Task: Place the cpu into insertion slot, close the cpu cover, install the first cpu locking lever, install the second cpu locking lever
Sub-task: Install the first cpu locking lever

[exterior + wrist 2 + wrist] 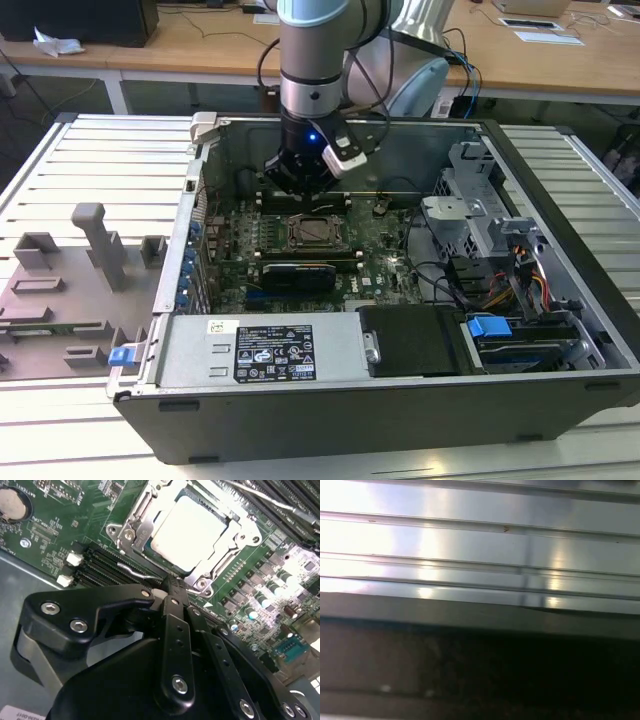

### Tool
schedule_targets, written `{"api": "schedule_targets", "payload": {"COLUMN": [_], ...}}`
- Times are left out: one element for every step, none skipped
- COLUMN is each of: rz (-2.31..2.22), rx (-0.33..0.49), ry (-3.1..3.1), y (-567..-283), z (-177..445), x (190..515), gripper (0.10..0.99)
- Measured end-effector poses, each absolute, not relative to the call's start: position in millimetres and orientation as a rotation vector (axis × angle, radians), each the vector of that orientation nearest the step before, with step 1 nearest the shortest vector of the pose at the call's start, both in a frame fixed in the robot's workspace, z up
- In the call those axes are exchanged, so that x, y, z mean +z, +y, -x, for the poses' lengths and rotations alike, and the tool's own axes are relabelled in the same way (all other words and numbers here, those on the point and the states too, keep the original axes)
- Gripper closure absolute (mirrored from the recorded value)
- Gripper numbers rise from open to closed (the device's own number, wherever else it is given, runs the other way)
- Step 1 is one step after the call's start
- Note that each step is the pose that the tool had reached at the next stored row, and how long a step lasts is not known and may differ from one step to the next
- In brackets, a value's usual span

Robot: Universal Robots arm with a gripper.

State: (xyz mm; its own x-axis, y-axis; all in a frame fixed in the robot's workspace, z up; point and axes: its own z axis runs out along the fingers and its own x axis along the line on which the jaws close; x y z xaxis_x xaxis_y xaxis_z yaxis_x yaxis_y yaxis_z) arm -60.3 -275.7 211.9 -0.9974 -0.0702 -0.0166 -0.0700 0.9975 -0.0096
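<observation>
Your claw [171, 587] has its jaws drawn together and carries nothing. In the second wrist view its tips sit just beside the near corner of the insertion slot [202, 582]. In the exterior view the claw [300, 178] hangs just above centre frame, over the motherboard [380, 265].

The cpu [187, 532] lies flat in the socket, and the cpu cover [131, 524] is folded down around it, so the work now looks to be the levers. The bent wire locking lever [134, 572] stands free beside the claw's tips. A second rod [265, 502] runs along the socket's far side, and from here I can't tell whether it is latched.

To do this step well, press on the wire near its bend, not on the cover. Keep the push low and steady, and steer the lever under its hook rather than forcing it straight down. Watch that the tips do not slide off the thin wire.

Mind the long black memory slots [100, 562] close under the claw; they leave little room for it. In the exterior view, the drive cage [470, 215] and loose cables [470, 285] crowd centre right. The power supply [270, 350] walls off the lower middle, and a grey fixture [95, 240] stands on the bench [100, 150] at the left.
</observation>
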Motion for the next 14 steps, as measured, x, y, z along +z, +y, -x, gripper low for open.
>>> {"api": "schedule_targets", "payload": {"rz": [0.11, 0.109, 0.109, 0.11, 0.109, 0.11, 0.11, 0.109, 0.11, 0.11, 0.11, 0.11, 0.11, 0.11], "rx": [-0.01, -0.006, -0.005, -0.005, -0.004, -0.003, -0.002, -0.001, -0.001, 0.0, 0.0, 0.0, 0.0, 0.0], "ry": [3.123, 3.122, 3.123, 3.123, 3.123, 3.124, 3.126, 3.127, 3.131, 3.133, 3.135, 3.136, 3.137, 3.137], "y": [-274.3, -273.0, -272.6, -272.7, -272.5, -272.6, -272.6, -272.6, -272.6, -272.6, -272.6, -272.6, -272.6, -272.7], "z": [60.4, 60.3, 60.3, 59.9, 57.9, 53.9, 51.5, 48.8, 44.2, 43.0, 42.2, 41.6, 40.2, 38.8], "x": [211.9, 211.9, 211.9, 211.9, 211.6, 211.4, 211.1, 210.7, 208.8, 207.4, 206.4, 205.6, 204.6, 204.4], "gripper": [0.98, 0.98, 0.98, 0.98, 0.98, 0.98, 0.98, 0.98, 0.98, 0.98, 0.98, 0.98, 0.98, 0.98]}}
